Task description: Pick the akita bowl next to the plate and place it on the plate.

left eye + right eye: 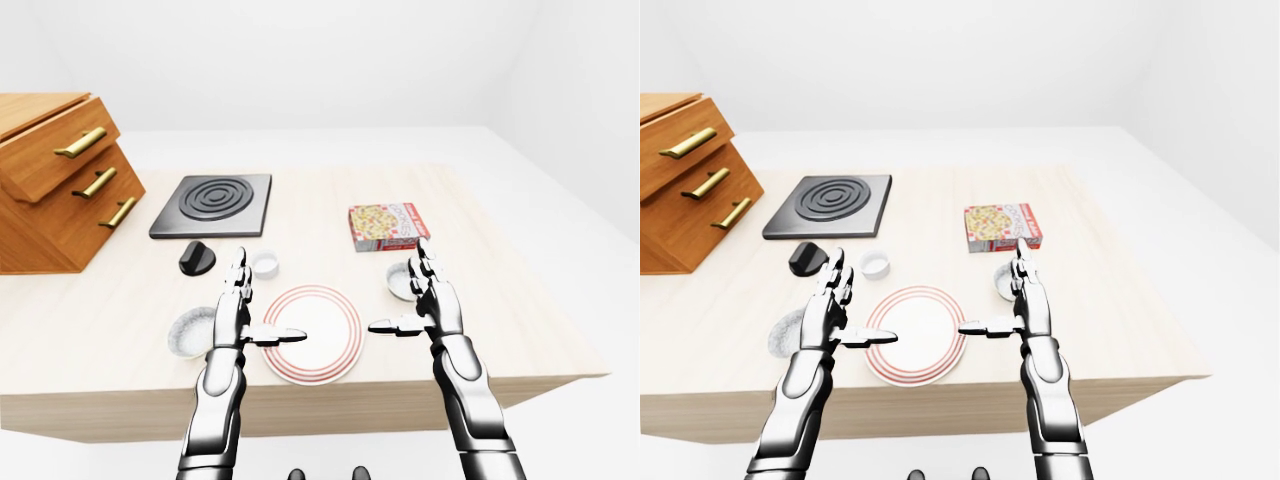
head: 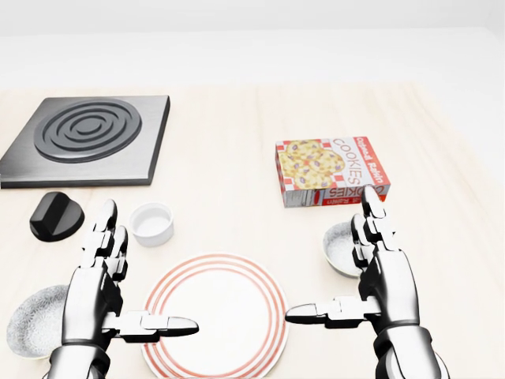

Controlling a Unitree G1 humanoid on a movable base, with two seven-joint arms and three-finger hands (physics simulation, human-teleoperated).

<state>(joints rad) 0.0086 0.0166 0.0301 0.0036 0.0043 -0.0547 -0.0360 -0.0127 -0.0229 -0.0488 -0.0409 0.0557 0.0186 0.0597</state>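
One drawer cabinet (image 1: 60,175) stands far left; right of it lies the black burner pad (image 2: 83,138), with the cookie box (image 2: 331,170) further right. Near you, the striped plate (image 2: 229,308) sits between the left bowl (image 2: 35,320) and the right bowl (image 2: 338,246), with a knob (image 2: 55,215) and a ramekin (image 2: 151,223) beyond it. Your right hand (image 2: 387,284), flat open and empty, overlaps the right bowl's rim. Your left hand (image 2: 95,296), likewise spread and empty, hovers just right of the left bowl.

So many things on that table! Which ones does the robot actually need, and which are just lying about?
Needed: plate; grey bowl beside it, left bowl or right bowl, cannot tell which.
Lying about: cookie box, stove plate, black knob, white cup, drawer chest.
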